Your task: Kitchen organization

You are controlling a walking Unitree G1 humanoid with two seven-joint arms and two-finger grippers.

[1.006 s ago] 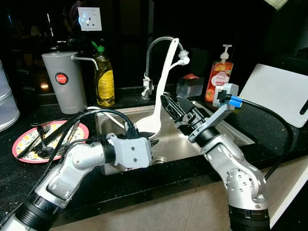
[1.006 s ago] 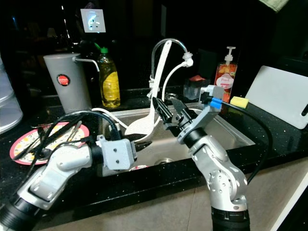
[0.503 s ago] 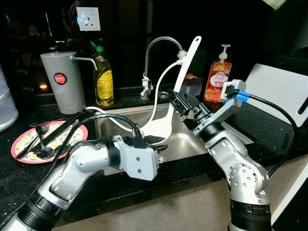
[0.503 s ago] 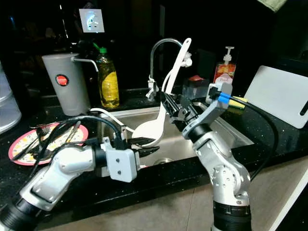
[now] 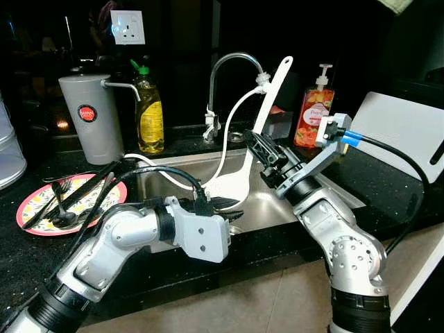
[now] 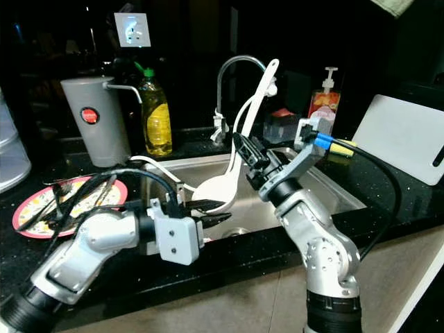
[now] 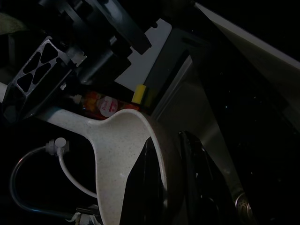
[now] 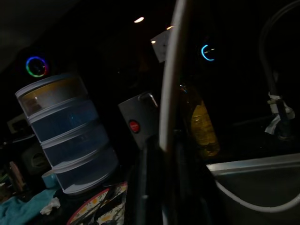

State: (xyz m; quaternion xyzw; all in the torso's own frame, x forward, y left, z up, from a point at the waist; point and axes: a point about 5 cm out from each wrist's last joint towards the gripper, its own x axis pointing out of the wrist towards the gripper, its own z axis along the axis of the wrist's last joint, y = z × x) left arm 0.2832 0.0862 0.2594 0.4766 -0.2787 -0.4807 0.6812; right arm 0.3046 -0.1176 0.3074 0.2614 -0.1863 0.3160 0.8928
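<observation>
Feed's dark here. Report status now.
Right gripper shut on white ladle handle. Left gripper at its bowl over sink. Faucet close behind.

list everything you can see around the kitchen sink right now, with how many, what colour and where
White ladle: 1, white, upright over the sink, held by the right gripper.
Sink: 1, steel, set in the black counter.
Faucet: 1, chrome, behind the sink, with a white hose.
Dish soap bottle: 1, yellow, green cap, left of faucet.
Thermos jug: 1, grey, left of the soap.
Plate: 1, pink patterned, left counter, carrying dark cutlery.
Hand soap pump: 1, orange-red, right of faucet.
Cutting board: 1, white, far right.
Wall socket: 1, white, back wall.
Stacked containers: 1 stack, bluish, far left.
Left gripper: at the ladle's bowl.
Right gripper: on the handle.
</observation>
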